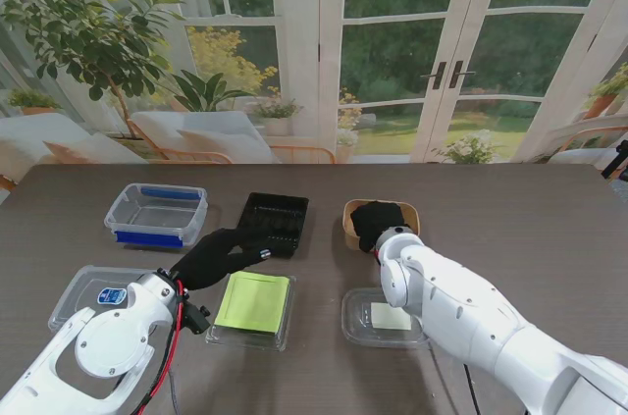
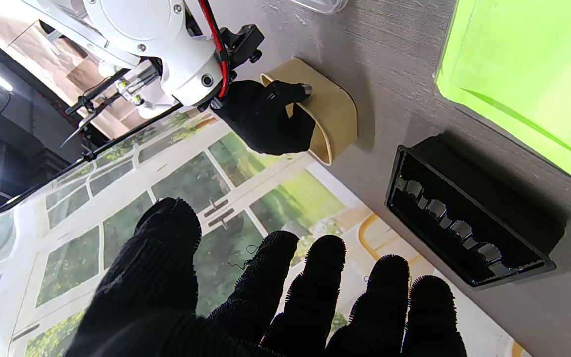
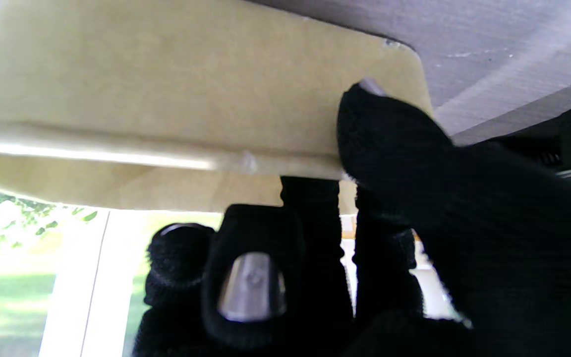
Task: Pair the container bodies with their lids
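A tan paper container stands on the dark table, past the middle. My right hand is shut on its near wall: in the right wrist view the thumb presses the outside of the container and the other fingers reach inside. The left wrist view shows the same hold on the tan container. My left hand is open with fingers spread, holding nothing, just short of a black ribbed tray. A clear container with a lime-green lid lies nearer to me.
A clear tub with blue trim stands at the far left. A clear lid with a blue label lies by my left forearm. A shallow clear container with a pale sheet sits under my right forearm. Windows and plants lie beyond the table's far edge.
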Controlling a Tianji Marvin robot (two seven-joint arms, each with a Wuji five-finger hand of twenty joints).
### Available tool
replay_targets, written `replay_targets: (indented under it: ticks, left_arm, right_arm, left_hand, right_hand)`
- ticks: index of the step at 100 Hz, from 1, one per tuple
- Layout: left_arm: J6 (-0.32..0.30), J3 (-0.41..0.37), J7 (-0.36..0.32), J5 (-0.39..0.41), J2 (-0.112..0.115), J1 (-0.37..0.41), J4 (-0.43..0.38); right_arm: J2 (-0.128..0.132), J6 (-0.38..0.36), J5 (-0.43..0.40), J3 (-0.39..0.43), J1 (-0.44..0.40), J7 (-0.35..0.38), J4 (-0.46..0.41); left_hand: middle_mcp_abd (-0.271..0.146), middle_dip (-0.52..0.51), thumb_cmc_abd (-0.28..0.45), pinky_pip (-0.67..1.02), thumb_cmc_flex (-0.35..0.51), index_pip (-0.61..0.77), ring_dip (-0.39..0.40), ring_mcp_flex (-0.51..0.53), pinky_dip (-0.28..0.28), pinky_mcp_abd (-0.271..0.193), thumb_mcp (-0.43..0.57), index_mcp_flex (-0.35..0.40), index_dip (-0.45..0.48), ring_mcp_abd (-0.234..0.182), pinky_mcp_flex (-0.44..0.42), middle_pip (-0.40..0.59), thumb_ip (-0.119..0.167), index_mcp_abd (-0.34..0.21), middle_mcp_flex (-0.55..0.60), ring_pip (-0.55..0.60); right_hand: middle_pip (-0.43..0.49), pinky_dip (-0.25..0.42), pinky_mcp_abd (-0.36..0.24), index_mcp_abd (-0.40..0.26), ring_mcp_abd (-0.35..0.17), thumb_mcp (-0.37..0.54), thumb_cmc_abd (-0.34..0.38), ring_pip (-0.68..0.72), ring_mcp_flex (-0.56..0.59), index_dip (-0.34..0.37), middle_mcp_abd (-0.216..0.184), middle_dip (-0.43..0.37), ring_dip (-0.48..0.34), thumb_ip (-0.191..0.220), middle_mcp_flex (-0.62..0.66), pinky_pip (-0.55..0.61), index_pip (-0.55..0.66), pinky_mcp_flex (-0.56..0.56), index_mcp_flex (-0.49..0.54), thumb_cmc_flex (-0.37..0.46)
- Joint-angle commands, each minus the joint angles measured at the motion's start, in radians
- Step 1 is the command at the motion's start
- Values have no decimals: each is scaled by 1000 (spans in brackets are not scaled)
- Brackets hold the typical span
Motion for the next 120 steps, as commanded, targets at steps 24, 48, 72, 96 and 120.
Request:
replay_targets:
  ticks: [24, 48, 72, 96, 120]
  left_arm:
    - [10, -2, -21, -5, -1, 7, -10]
    - [10, -3, -28, -7, 0, 5, -9]
    - [15, -3, -31, -8, 1, 6, -10]
    - [16, -3, -35, -10, 1, 5, -10]
    - [17, -5, -39, -12, 2, 7, -12]
  right_arm:
    - [14, -29, -24, 32, -26, -5, -36]
    - [32, -49, -40, 59, -53, 6, -69]
    - [34, -56, -36, 70, -77, 1, -77]
    - [33, -53, -30, 78, -93, -5, -89]
    - [33, -53, -28, 80, -92, -3, -91]
  left_hand:
    - [3, -6, 45, -31, 14, -11, -5, -10, 17, -9, -31, 4, -4, 1, -13, -8, 21, -4, -9, -16]
    - [4, -6, 48, -31, 18, -10, -5, -10, 18, -10, -39, 7, -4, 0, -12, -8, 21, -4, -10, -16]
    - [6, -6, 50, -31, 20, -8, -4, -10, 18, -8, -44, 13, -3, 2, -13, -8, 22, -2, -10, -16]
    - [5, -6, 52, -32, 23, -9, -4, -12, 18, -9, -48, 10, -3, 0, -15, -8, 23, -2, -10, -17]
    - [5, -6, 53, -32, 24, -10, -4, -11, 18, -10, -53, 8, -3, 2, -16, -8, 23, -2, -11, -17]
  right_hand:
    - [42, 40, -3, -46, -43, 123, 37, 47, 23, 37, 21, 37, 22, 18, -7, 103, 95, 607, -17, 50]
    - [41, 42, -2, -50, -50, 119, 36, 42, 24, 37, 19, 40, 25, 18, -10, 103, 95, 607, -19, 48]
    - [40, 43, -2, -51, -51, 117, 35, 41, 24, 37, 21, 36, 28, 17, -10, 102, 96, 607, -19, 46]
    - [43, 44, -2, -51, -51, 116, 37, 43, 25, 36, 19, 31, 31, 17, -13, 102, 96, 607, -21, 44]
    - [46, 44, -2, -49, -52, 116, 40, 43, 25, 35, 19, 30, 32, 17, -16, 102, 96, 607, -24, 42]
